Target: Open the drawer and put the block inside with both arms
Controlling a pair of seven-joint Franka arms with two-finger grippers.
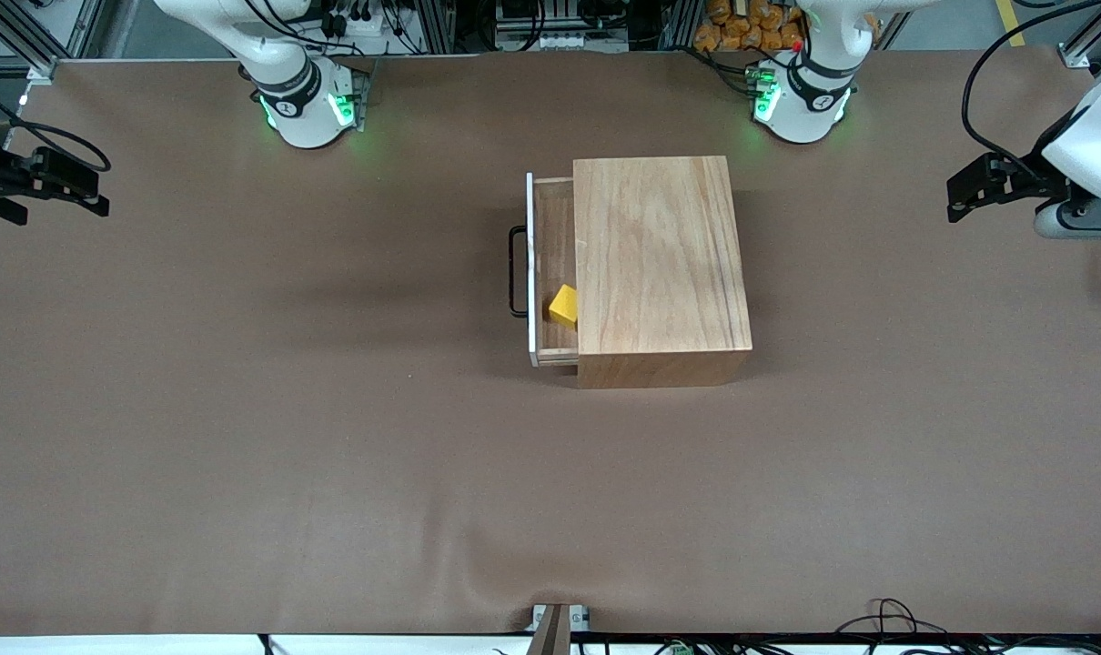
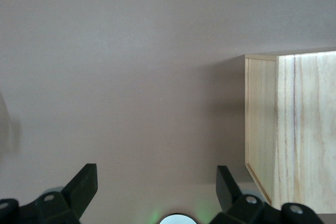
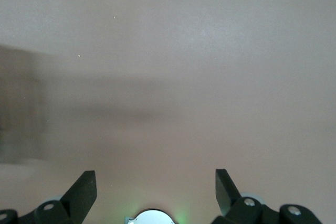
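The block (image 1: 563, 306) is already lying in the drawer (image 1: 555, 273), which is standing partly pulled out of the box (image 1: 660, 264) toward the right arm's end of the table (image 1: 241, 409). The block is sitting at the end of the tray nearer the front camera, touching or just beside the box's front edge and partly tucked under its top.

Both arms are waiting well away from the box. The right gripper (image 1: 23, 186) is hanging over the table edge at its own end, fingers (image 3: 81, 190) spread wide and holding nothing. The left gripper (image 1: 983, 186) is hanging over the other end of the table, fingers (image 2: 84, 187) likewise spread wide and empty.

As for risk, little seems to be pending, since the placing looks done. If the drawer is to be pushed shut, the block may be standing tall enough to catch on the box's upper edge and jam; a push on the handle (image 1: 516, 271) off its middle could also skew the tray or slide the whole box, as nothing is bracing it.

The front view alone is showing the block, the open drawer and the handle. The left wrist view is showing only a plain side and corner of the box, with no drawer in sight. The right wrist view is showing bare table and a blurred shadow, nothing of the box.
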